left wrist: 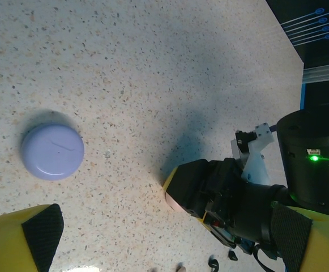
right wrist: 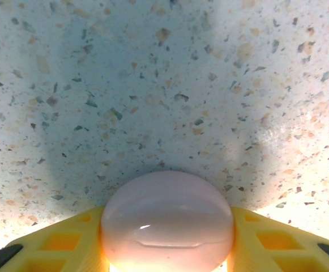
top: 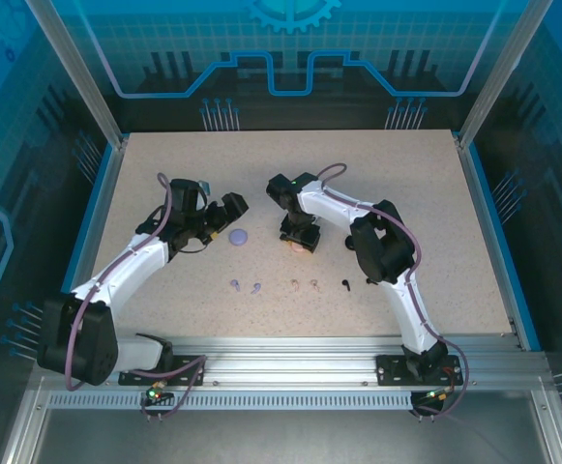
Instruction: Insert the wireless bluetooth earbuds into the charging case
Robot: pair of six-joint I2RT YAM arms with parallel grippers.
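Grips a pink case (right wrist: pixel 167 221) in the right end effector (top: pixel 300 239), with a yellow finger (right wrist: pixel 62 241) pressed against each side. Unclear whether resting on the tabletop (top: pixel 406 174) or held just above it.

Holds nothing in the left end effector (top: pixel 232 211): spread wide, empty, hovering near a lilac case (left wrist: pixel 52 151) without touching it. Closed and flat on the tabletop, just left of the pink case.

Nearer the arm bases, in a loose row on bare tabletop: earbuds, namely two lilac earbuds (top: pixel 234 284) at the left, two pink earbuds (top: pixel 315 284) in the middle, two black earbuds (top: pixel 345 284) at the right. All outside the cases, apart from one another, and well clear of both end effectors.
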